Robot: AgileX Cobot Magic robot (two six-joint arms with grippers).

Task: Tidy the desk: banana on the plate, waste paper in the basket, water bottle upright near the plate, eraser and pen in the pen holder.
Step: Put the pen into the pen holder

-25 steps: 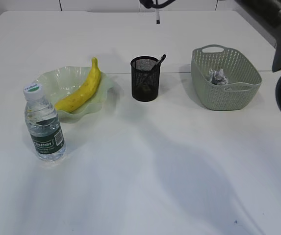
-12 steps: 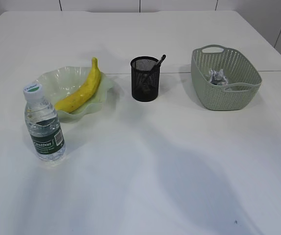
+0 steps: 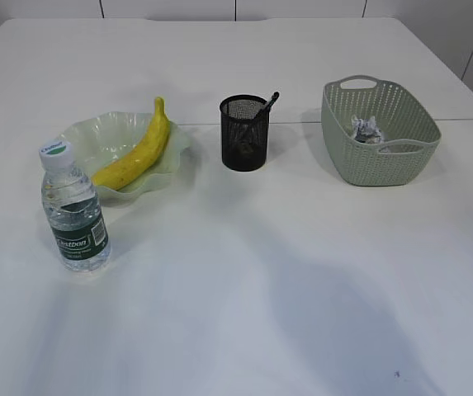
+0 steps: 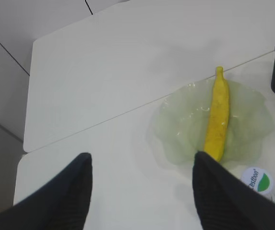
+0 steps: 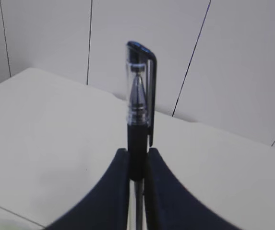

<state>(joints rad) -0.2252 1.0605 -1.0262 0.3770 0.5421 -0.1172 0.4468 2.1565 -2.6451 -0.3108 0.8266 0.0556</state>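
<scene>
Black right fingers (image 5: 137, 165) clamp a capped pen (image 5: 139, 110); left fingers (image 4: 142, 191) gape above the plate (image 4: 180, 129).

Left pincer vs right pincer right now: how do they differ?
The left pincer stands wide open with nothing between its jaws; the right pincer is shut on a pen. The left hangs above the table beside the plate and its banana; the right faces a wall and bare tabletop. Both have dark fingers, and neither appears in the exterior view.

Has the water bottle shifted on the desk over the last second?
No. The water bottle stands upright at the same spot just in front of the plate, as before.
</scene>
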